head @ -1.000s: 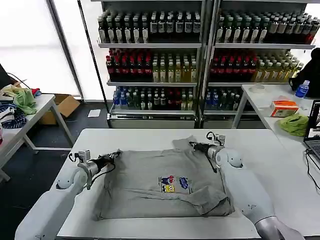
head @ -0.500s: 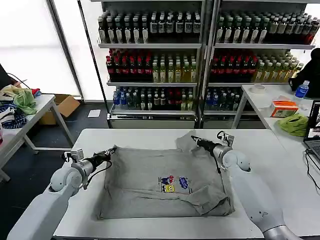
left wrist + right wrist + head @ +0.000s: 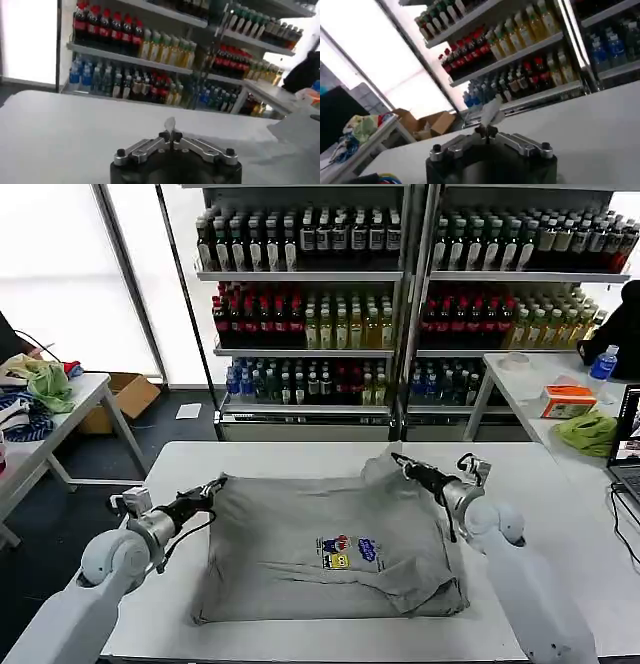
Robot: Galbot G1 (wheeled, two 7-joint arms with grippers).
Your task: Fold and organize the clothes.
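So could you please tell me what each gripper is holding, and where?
Both pinch the soft grey T-shirt at its far corners: left gripper on the left corner, right gripper on the right.

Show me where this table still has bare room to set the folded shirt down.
Bare tabletop runs as a strip between the T-shirt's far edge and the table's far edge, and as a wide patch right of the right end effector. A narrower patch lies left of the left end effector. The middle is crowded: the spread shirt covers it, both end effectors pinching its far corners.
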